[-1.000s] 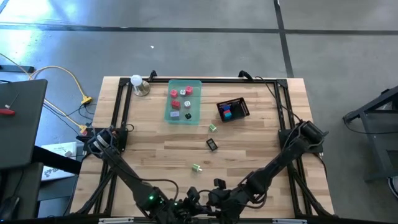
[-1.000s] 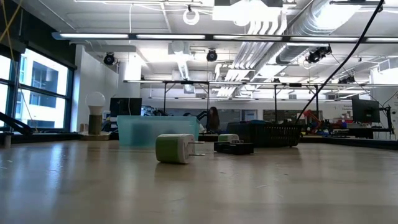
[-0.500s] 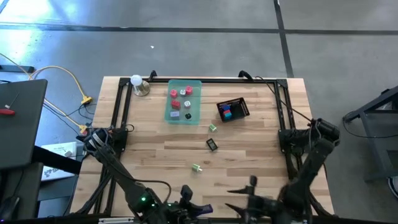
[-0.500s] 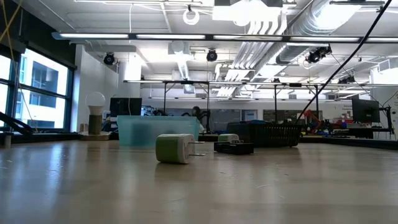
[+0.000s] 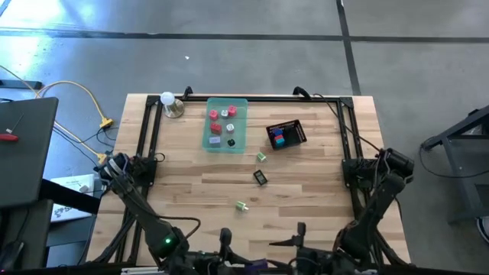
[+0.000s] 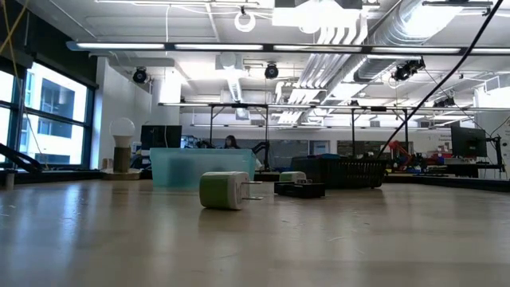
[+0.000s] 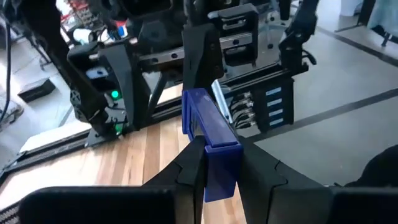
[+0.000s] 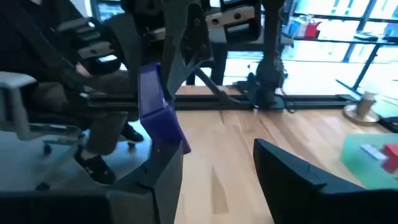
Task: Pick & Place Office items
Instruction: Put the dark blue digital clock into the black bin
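Judged from above, the work is partly done. The green tray [image 5: 239, 142] lies at about 12 o'clock on the surface [image 5: 306, 198], and several pink, red and dark office items [image 5: 222, 114] are already in it. The black mesh basket [image 5: 298, 135], at about 1 o'clock, holds some blue and red pieces.

Three items lie loose on the bare wood, well apart from both containers: a green-and-white piece [image 5: 261, 156] just below the tray, a black piece [image 5: 260, 177] near the centre, and a green piece [image 5: 241, 205] toward 6 o'clock. I think these three are what is left to sort.

Both arms are folded back at the 6 o'clock edge. The left tool [image 7: 214, 155] is clenched on a blue piece [image 7: 208, 134], which stands upright between its fingers and is not yet placed. The right tool [image 8: 214, 149] is released, with a wide gap and nothing between its fingers. A lavender-blue shape shows beside one finger; I cannot tell what it is.
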Action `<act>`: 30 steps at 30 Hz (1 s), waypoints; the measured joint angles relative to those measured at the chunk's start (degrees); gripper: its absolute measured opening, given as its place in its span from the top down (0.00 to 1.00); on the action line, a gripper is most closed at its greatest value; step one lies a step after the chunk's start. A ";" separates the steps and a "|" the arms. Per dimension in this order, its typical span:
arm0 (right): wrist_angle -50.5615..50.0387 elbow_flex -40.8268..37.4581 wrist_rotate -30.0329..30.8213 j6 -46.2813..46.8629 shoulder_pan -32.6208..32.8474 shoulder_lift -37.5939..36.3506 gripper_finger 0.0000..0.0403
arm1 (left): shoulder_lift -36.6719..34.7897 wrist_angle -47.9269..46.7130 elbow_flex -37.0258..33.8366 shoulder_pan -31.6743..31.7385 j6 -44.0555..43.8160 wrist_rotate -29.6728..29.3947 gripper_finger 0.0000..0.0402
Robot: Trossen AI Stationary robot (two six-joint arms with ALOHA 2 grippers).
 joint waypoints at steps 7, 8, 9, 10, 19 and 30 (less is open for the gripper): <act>2.11 0.00 -3.63 -3.04 -0.63 0.00 0.54 | 0.00 1.44 0.00 -0.11 1.31 0.57 0.85; 2.09 0.00 -4.21 -3.18 -0.65 0.00 0.54 | 0.00 1.44 0.00 -0.11 1.38 0.67 0.85; 2.12 0.00 -4.75 -3.24 -0.67 0.00 0.54 | 0.00 1.46 0.00 -0.11 1.51 0.66 0.85; 2.18 0.00 -5.56 -3.27 -0.68 0.00 0.54 | 0.00 1.53 0.00 -0.11 1.67 0.66 0.85; 3.14 -0.02 -12.55 -5.41 -1.39 0.04 0.54 | 0.02 1.50 0.00 -0.04 1.56 -0.45 0.85; 3.49 0.00 -13.43 -6.02 -4.28 0.04 0.54 | 0.02 1.48 0.00 0.02 0.73 -0.54 0.84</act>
